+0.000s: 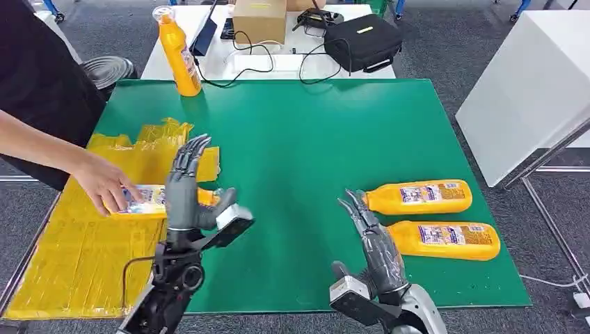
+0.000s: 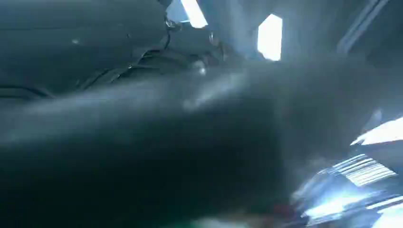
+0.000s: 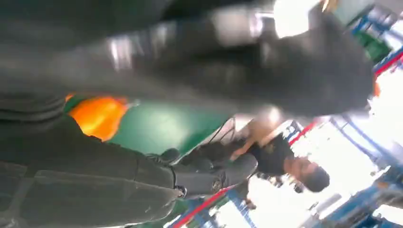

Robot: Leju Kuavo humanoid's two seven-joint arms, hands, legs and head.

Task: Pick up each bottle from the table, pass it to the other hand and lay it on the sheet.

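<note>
Head view. My left hand [image 1: 186, 188] is raised over the table's left side, fingers straight and slightly apart, pointing toward the far edge, holding nothing. It stands in front of the bottle on the sheet [image 1: 146, 200] and hides its middle; I cannot tell whether the hand touches it. That bottle lies on its side on the yellow sheet [image 1: 76, 257], which covers the table's left edge and near-left corner. A person's hand [image 1: 104, 184] rests on the bottle's left end, the arm coming in from the left.

My right hand [image 1: 372, 240] is up near the near edge, right of centre, fingers extended and spread, empty. Fingertips point toward the far edge, just beside the neck end of the nearer pair of bottles.

Two bottles lie on their sides on the green table [image 1: 313, 139] toward the right edge, parallel, necks pointing left: the far bottle [image 1: 417, 197] and the near bottle [image 1: 445, 240], just beside each other. A fourth, the upright bottle [image 1: 179, 52], stands at the far-left corner.

Beyond the far edge: white table [image 1: 271, 62] with a cardboard box [image 1: 259, 19], black case [image 1: 363, 43] and cables.

Wrist views are blurred and dark; right wrist view shows an orange patch against green, not resolvable further.
</note>
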